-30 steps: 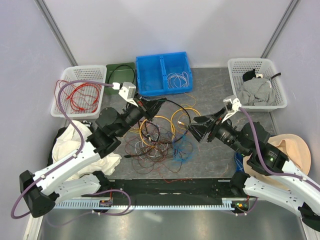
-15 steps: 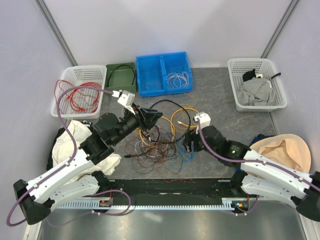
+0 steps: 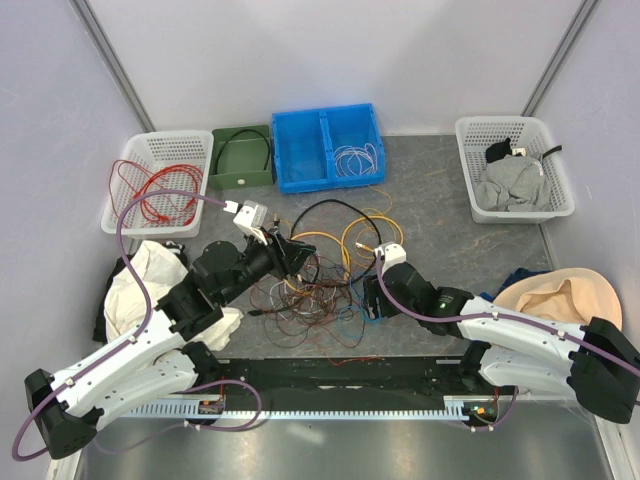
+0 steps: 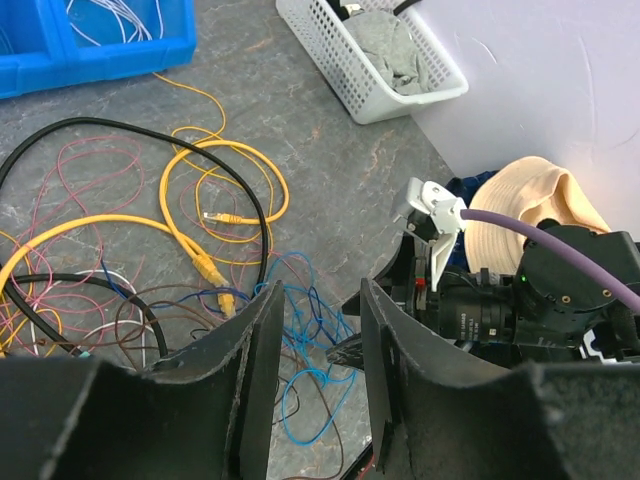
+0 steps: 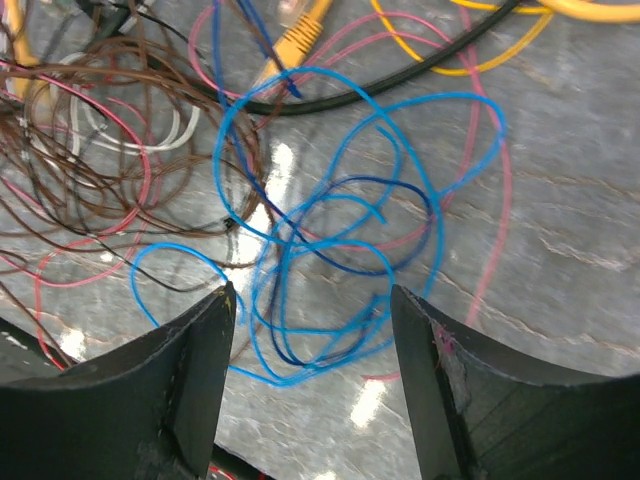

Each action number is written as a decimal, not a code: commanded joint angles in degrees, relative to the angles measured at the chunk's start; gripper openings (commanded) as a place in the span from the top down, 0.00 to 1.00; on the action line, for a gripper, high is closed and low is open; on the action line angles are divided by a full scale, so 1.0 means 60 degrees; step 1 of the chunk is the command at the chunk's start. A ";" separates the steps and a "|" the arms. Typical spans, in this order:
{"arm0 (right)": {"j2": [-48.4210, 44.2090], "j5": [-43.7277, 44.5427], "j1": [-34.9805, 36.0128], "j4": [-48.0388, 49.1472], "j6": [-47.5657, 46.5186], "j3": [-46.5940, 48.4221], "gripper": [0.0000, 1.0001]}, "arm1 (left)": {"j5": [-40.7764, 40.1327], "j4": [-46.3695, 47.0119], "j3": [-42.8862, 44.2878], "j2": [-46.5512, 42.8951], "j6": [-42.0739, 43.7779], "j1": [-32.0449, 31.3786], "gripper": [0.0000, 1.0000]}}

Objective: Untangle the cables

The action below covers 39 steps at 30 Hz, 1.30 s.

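Note:
The cables (image 3: 320, 275) lie in a knotted heap mid-table: yellow-orange loops (image 3: 362, 232), a thicker black cable (image 3: 335, 204), and fine brown, pink and blue strands. My left gripper (image 3: 300, 256) is open and empty above the heap's left side. In the left wrist view (image 4: 318, 330) it has blue strands (image 4: 305, 310) below its jaws and the yellow cable (image 4: 200, 262) ahead. My right gripper (image 3: 368, 300) is open and low over the heap's right side. In the right wrist view (image 5: 312, 300) its jaws straddle the blue loops (image 5: 330, 250), gripping nothing.
At the back stand a blue bin (image 3: 300, 150) and a green bin (image 3: 232, 178). A white basket (image 3: 128, 215) with red wires stands at left; a white basket (image 3: 470, 135) with grey cloth at right. A tan hat (image 3: 560, 295), a white cloth (image 3: 135, 285) and a front black rail (image 3: 340, 375).
My right arm has dropped low over the blue strands. My left gripper has moved down a little toward the heap. The left has opened; the right stays open.

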 commanded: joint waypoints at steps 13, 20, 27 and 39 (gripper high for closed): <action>-0.1927 0.1005 0.0144 -0.1318 -0.1305 0.4181 1.00 | -0.0467 0.0124 0.0083 -0.0637 -0.0073 -0.0022 0.57; -0.1342 0.0713 0.0144 -0.2906 -0.1658 0.7759 1.00 | 0.0410 0.2286 0.0040 -0.0623 0.0746 -0.0008 0.51; -0.0785 -0.0268 0.0144 -0.3082 -0.1423 0.9415 1.00 | 0.1641 0.5952 -0.0663 0.0109 0.1639 -0.0022 0.47; -0.0257 -0.1455 0.0144 -0.3434 -0.1072 1.0983 1.00 | 0.3019 0.8678 -0.0414 0.2803 0.3293 -0.0650 0.41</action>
